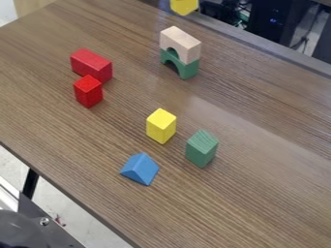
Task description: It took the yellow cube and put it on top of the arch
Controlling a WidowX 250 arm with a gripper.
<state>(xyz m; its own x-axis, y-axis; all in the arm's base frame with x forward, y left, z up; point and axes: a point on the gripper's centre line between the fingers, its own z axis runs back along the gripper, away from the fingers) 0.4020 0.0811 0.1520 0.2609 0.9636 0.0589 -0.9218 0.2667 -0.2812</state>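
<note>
One yellow cube [184,6], top edge

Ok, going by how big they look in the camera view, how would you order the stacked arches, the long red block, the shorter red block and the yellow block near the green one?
Largest to smallest:
1. Stacked arches, taken together
2. Long red block
3. Yellow block and shorter red block: too alike to rank

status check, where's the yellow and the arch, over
One yellow block at view's top edge, off the arches. Second yellow block standing near green block. Tan arch stacked on green arch.
</note>
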